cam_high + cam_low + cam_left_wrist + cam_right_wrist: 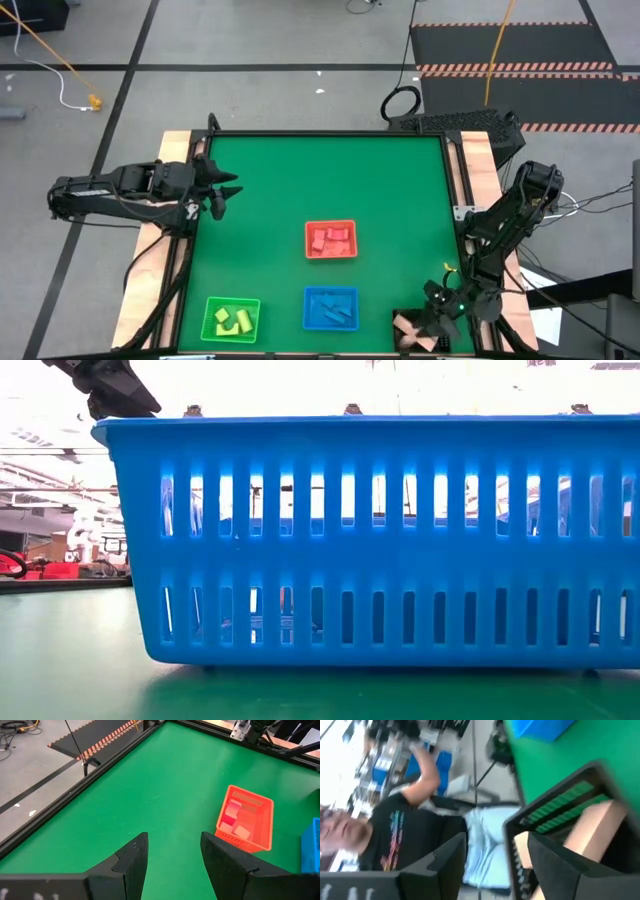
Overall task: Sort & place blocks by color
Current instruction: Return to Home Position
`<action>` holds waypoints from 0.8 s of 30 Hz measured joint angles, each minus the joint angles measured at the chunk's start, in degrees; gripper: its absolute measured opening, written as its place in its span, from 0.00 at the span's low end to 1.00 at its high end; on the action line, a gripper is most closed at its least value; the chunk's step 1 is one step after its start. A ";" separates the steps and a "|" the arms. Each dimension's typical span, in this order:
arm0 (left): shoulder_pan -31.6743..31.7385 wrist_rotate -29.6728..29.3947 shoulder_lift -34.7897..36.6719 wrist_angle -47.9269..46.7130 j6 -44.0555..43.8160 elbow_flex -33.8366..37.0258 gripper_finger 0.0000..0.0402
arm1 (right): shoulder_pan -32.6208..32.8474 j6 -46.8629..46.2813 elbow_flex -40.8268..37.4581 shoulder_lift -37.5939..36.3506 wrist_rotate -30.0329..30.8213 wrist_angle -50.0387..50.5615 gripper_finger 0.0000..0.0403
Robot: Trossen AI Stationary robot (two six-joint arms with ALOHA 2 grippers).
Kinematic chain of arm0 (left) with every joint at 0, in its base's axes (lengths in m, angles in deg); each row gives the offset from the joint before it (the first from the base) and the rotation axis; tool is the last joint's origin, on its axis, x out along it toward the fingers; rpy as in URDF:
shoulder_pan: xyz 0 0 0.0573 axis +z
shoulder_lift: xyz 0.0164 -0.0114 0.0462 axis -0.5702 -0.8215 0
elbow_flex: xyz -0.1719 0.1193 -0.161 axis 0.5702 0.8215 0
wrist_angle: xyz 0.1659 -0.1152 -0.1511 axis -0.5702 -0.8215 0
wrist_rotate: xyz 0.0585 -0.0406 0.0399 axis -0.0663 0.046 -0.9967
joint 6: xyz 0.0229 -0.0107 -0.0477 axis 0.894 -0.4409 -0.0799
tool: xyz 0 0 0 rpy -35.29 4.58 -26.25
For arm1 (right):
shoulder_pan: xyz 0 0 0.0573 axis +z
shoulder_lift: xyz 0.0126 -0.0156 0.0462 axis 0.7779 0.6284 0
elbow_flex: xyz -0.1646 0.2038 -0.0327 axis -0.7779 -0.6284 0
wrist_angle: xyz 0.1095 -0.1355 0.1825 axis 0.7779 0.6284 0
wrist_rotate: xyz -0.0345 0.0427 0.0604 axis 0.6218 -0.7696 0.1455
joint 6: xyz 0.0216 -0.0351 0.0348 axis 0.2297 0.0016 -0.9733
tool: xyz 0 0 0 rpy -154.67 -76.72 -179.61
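Red blocks [331, 239] lie in the red tray [309, 243], blue blocks [331, 311] in the blue tray [309, 309], and yellow blocks [231, 320] in the green tray [209, 322]. Tan blocks [409, 327] lie in the black tray [555, 795] at the table's near right corner. My right gripper [440, 312] hangs open just over that tray's right side; a tan block [590, 827] shows past its fingers, and the gap between them is bare. My left gripper [225, 192] waits open above the table's left side, facing the red tray [245, 820].
The blue tray's slotted wall [370, 540] fills the low view. Bare green mat [330, 175] covers the far half of the table. A person in a black T-shirt [395, 840] stands beyond the table's near right corner, seen in the right wrist view.
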 joint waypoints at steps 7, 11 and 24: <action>0.00 0.00 0.00 0.00 -0.58 0.00 0.46 | -0.44 12.28 0.00 -1.65 -0.88 -2.22 0.52; 0.00 0.03 0.28 0.00 -0.31 0.00 0.46 | -1.50 20.18 -0.02 -5.07 0.49 -1.28 0.52; 0.00 0.04 1.18 0.34 2.66 0.00 0.46 | -7.40 44.10 -11.62 -23.35 3.52 1.25 0.52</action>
